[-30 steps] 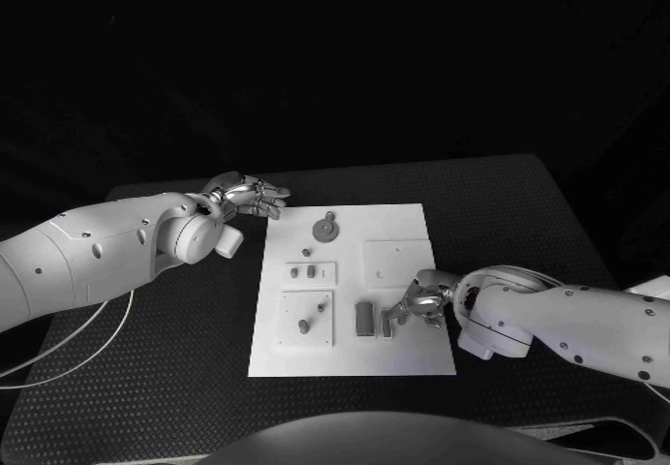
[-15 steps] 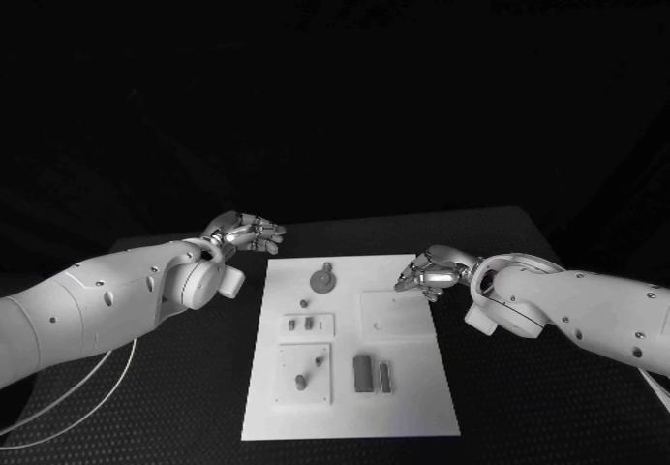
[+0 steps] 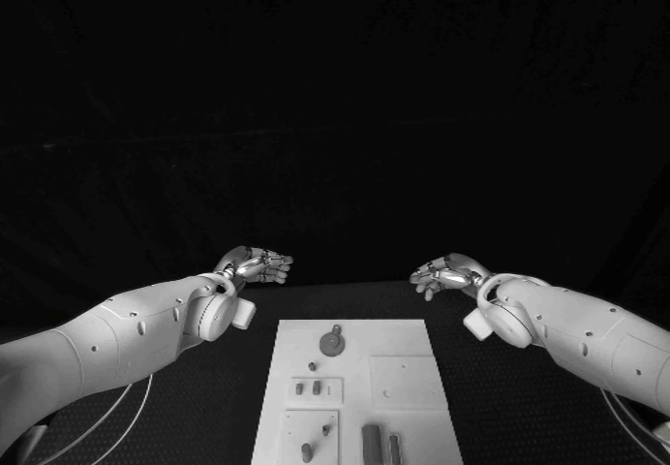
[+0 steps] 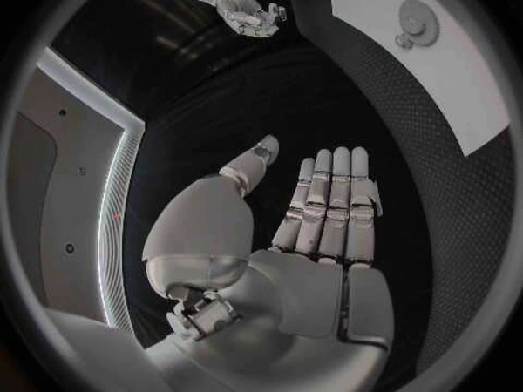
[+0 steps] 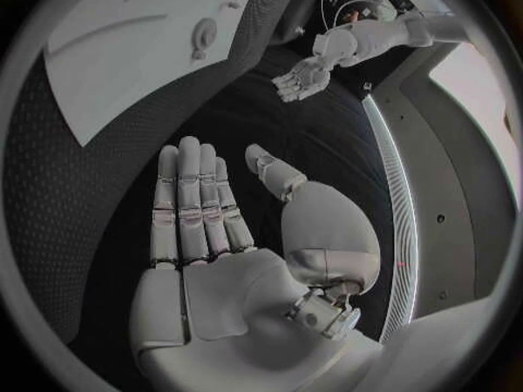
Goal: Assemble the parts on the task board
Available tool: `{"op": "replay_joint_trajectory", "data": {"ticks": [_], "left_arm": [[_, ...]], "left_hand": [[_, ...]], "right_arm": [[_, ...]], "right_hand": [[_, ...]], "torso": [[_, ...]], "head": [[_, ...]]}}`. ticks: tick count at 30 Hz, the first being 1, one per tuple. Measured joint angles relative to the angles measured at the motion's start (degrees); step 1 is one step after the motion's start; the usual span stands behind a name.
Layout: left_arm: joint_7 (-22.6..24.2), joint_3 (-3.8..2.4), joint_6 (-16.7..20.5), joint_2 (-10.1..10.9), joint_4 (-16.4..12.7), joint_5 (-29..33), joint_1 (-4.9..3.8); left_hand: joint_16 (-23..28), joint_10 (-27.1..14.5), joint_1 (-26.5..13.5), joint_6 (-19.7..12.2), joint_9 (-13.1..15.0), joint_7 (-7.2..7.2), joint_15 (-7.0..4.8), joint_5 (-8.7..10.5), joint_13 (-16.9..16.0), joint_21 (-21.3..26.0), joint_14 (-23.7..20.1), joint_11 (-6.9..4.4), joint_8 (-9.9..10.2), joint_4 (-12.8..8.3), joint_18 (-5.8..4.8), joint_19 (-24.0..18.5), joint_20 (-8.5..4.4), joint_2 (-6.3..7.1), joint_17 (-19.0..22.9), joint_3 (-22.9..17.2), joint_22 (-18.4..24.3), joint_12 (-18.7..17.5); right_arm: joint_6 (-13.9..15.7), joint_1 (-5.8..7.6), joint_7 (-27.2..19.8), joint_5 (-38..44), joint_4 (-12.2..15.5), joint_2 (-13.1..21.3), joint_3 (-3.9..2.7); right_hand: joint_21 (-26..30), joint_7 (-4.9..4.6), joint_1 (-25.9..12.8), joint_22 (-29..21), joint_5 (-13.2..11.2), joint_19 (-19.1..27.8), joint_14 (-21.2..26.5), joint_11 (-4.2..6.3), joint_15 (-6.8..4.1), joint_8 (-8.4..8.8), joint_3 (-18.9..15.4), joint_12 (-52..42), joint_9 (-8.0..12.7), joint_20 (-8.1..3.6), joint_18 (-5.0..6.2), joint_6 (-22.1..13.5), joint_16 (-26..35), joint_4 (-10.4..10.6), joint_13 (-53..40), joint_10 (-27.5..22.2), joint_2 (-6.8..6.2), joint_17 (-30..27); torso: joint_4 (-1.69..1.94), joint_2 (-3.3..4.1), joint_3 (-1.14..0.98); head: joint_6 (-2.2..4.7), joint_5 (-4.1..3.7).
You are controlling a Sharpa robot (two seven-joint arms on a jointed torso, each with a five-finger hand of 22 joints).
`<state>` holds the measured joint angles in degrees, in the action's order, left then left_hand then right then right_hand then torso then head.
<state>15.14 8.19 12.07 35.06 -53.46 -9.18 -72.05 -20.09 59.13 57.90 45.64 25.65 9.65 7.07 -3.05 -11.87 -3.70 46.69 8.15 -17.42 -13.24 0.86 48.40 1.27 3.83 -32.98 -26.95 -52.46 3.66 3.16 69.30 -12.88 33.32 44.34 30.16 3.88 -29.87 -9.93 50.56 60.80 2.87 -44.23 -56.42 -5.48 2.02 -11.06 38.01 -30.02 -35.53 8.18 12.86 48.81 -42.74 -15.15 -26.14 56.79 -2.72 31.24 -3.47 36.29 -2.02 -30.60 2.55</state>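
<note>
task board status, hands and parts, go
Left hand open, right hand open, both beyond the task board. Parts lie on board, untouched. Nothing in the way.

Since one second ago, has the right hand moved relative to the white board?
Yes. The right hand left the white board's near right edge and now hovers past its far end, empty.

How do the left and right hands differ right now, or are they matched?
The silver left hand hangs beyond the white task board's far left corner, the silver right hand beyond its far right corner. The left sits slightly farther back. Both are empty, fingers extended, mirroring each other.
</note>
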Motion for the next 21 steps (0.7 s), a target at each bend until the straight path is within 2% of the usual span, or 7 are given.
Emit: {"op": "replay_joint_trajectory", "data": {"ticks": [2, 6, 10, 14, 16, 18, 21], "left_arm": [[-0.01, -0.20, -0.73, -0.02, 0.40, 0.44, -0.16], [-0.04, -0.28, -2.27, -1.03, 2.26, 1.28, -0.27], [0.11, -0.24, -3.11, -1.31, 2.52, 1.75, -0.19], [0.45, -0.25, -3.46, -1.48, 3.27, 2.01, -0.22], [0.45, -0.25, -3.46, -1.44, 3.28, 2.01, -0.19], [0.37, -0.28, -3.36, -1.31, 2.95, 2.00, -0.11], [0.35, -0.65, -2.99, -0.87, 1.70, 2.00, 0.29]], "left_hand": [[1.82, -2.41, -1.34, -1.40, -0.26, -0.27, 0.65, 0.00, 1.12, 0.00, -2.46, 0.26, 0.68, 0.41, 0.00, -2.44, 0.78, -0.27, 0.81, 0.35, 1.66, 0.00], [3.96, -5.48, -3.71, -4.29, -0.57, -0.92, 1.87, 0.00, 2.73, 0.00, -5.28, 0.82, 1.95, 1.86, 0.00, -5.36, 1.93, -1.18, 1.94, 0.53, 4.38, 0.00], [4.40, -6.61, -4.26, -4.84, -0.51, -1.30, 1.74, 0.00, 3.55, 0.00, -5.79, 0.25, 1.95, 2.01, 0.01, -5.52, 2.09, -0.64, 2.35, 0.84, 5.79, 0.00], [4.41, -6.63, -4.73, -5.02, -0.12, -1.48, 1.54, 0.00, 3.97, -0.01, -5.99, 0.23, 1.89, 1.68, 0.01, -5.53, 2.09, -0.70, 2.55, 1.16, 6.81, 0.00], [7.09, -15.03, -13.45, -11.31, -4.05, -2.88, 0.16, 0.58, 5.30, 0.58, -12.65, -1.31, 4.03, 3.41, 0.01, -12.53, 1.57, -1.12, 7.44, 5.42, 14.31, -0.40], [10.65, -27.04, -25.73, -20.65, -9.95, -4.74, -1.78, 1.32, 7.09, 1.45, -21.93, -3.24, 7.66, 6.09, 0.01, -22.32, 0.79, -1.93, 14.37, 11.32, 24.64, -1.31], [14.40, -39.75, -38.42, -30.54, -16.16, -6.68, -3.89, 1.90, 8.98, 2.37, -31.74, -5.20, 11.53, 8.91, 0.02, -32.66, -0.03, -2.72, 21.73, 17.51, 35.64, -2.22]], "right_arm": [[-0.04, -0.80, -0.84, -1.68, -1.26, -0.08, -1.35], [0.07, -1.86, -2.60, -5.01, -1.22, -0.87, -2.19], [0.18, -2.51, -3.80, -7.09, -0.69, -0.65, -3.06], [0.39, -2.83, -4.53, -8.26, -0.88, -0.52, -3.24], [0.43, -2.94, -4.52, -8.33, -0.88, -0.50, -3.20], [0.55, -2.94, -4.41, -8.34, -0.61, -0.34, -3.19], [0.99, -2.99, -4.38, -8.54, 0.70, 0.13, -3.22]], "right_hand": [[3.04, 0.00, -0.17, -1.06, 0.29, 4.82, 5.23, -1.17, 2.37, 0.93, -0.41, 3.54, 0.59, 0.95, -1.87, -1.73, 4.95, 0.41, 2.41, -2.29, 0.13, -1.43], [7.70, 0.37, -1.78, -3.01, 0.29, 11.26, 15.04, -2.50, 5.71, 2.08, -2.02, 10.35, 1.51, 2.27, -3.61, -4.91, 13.54, 1.07, 7.30, -7.69, 0.85, -4.64], [10.82, 0.50, -1.83, -3.98, 0.29, 15.84, 19.45, -2.89, 6.50, 2.42, -3.09, 14.38, 2.02, 3.18, -4.88, -6.83, 17.73, 1.67, 10.54, -10.28, 0.90, -6.81], [11.85, 0.22, -1.84, -4.04, 0.29, 17.55, 19.70, -3.12, 6.61, 2.42, -4.03, 16.16, 2.23, 3.47, -4.93, -7.16, 19.05, 2.25, 12.54, -10.10, 0.90, -7.77], [14.83, 1.69, -9.73, -12.97, -0.28, 22.02, 25.66, -1.81, 5.49, 3.60, -9.63, 18.55, 7.56, 1.81, -6.67, -13.94, 22.93, 4.29, 14.95, -17.13, 1.23, -11.60], [19.06, 3.97, -21.35, -26.28, -1.11, 28.23, 34.19, 0.24, 3.48, 5.66, -17.59, 21.78, 15.35, -1.01, -8.55, -23.69, 28.48, 7.31, 18.11, -28.17, 1.63, -17.09], [23.29, 6.34, -32.68, -39.74, -1.76, 34.48, 42.89, 2.29, 1.26, 7.76, -25.56, 25.01, 23.21, -3.83, -9.87, -33.50, 34.05, 10.36, 21.24, -39.34, 2.06, -22.59]], "torso": [[-0.03, -0.29, -0.01], [-0.13, -0.92, -0.12], [-0.15, -1.56, -0.26], [-0.14, -1.80, -0.40], [-0.14, -1.83, -0.44], [-0.10, -1.87, -0.41], [0.21, -2.10, -0.17]], "head": [[0.44, 0.19], [0.84, 0.55], [0.75, 0.81], [0.75, 0.99], [0.71, 1.03], [0.63, 0.94], [0.15, 0.53]]}}
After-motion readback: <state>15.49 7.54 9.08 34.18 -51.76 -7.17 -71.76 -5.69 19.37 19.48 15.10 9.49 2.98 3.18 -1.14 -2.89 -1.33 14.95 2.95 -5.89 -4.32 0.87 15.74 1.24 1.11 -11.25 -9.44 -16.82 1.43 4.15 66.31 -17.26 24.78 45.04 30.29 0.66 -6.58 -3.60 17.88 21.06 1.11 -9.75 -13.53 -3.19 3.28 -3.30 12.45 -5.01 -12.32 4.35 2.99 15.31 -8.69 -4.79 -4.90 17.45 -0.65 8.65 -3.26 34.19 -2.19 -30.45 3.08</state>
